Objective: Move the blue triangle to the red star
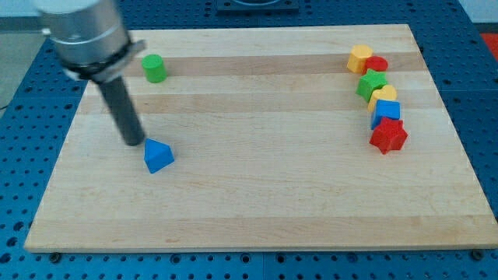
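The blue triangle (158,155) lies on the wooden board (257,210) at the view's left of centre. The red star (388,136) lies far off at the view's right, at the bottom end of a column of blocks. My tip (135,143) is just to the upper left of the blue triangle, very close to it; I cannot tell if it touches. The rod rises to the arm's grey housing at the view's top left.
A green cylinder (155,68) stands near the top left. At the right, above the red star, sit a blue block (385,112), a yellow block (383,96), a green star (372,83), a red cylinder (377,64) and a yellow block (359,57).
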Controlling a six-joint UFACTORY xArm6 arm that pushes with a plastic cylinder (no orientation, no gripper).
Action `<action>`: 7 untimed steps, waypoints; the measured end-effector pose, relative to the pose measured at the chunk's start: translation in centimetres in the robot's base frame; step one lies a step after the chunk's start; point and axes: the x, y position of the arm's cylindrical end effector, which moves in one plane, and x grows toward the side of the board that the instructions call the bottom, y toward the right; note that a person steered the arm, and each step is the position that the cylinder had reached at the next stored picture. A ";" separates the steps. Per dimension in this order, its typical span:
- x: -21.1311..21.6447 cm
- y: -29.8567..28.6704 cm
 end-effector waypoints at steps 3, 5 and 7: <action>3.8 19.5; 4.4 29.3; 8.1 25.3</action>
